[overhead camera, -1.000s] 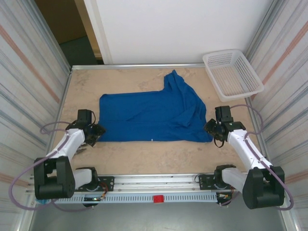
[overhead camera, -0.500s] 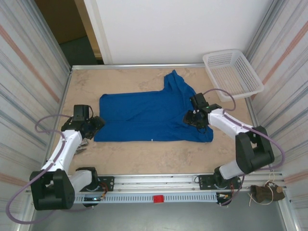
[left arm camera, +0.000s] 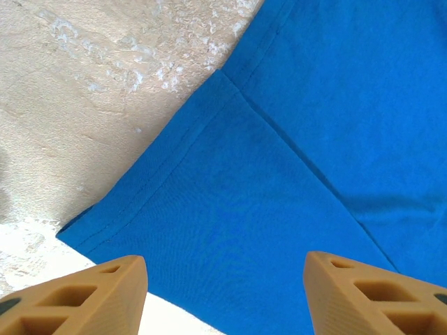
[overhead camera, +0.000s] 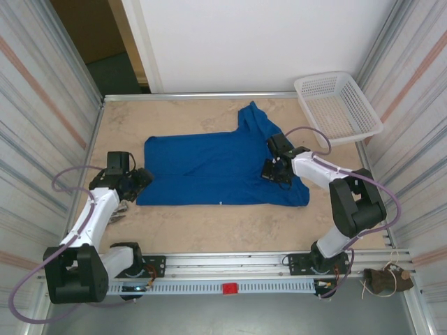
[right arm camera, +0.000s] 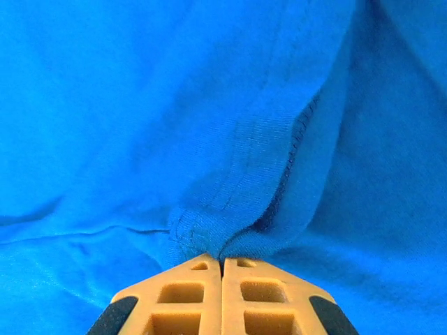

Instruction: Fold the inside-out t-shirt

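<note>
Spread flat across the middle of the tan table [overhead camera: 209, 227]: the inside-out t-shirt [overhead camera: 209, 167], royal blue, long side running left to right. Rumpled and doubled over at its right end, with one flap reaching toward the far edge. Hemmed along the left edge, with a seam running diagonally near the corner in the left wrist view.

Pinched at the right end by the right gripper [overhead camera: 274, 171]: jaws pressed together, a stitched ridge of blue cloth bunched up and caught at the very tips in the right wrist view. Puckered and creased all around that pinch.

At the shirt's near-left corner, the left gripper [left arm camera: 223, 279]: jaws spread apart, nothing between them, blue cloth under the gap and bare table beside one finger. Touching the cloth or just above it: cannot tell.

Over the shirt's right end, the right arm itself, hiding part of the rumpled cloth in the top view.

At the far-right corner, well apart from the shirt, a white lattice basket [overhead camera: 339, 105]. On either side of the table, striped walls [overhead camera: 42, 105].
</note>
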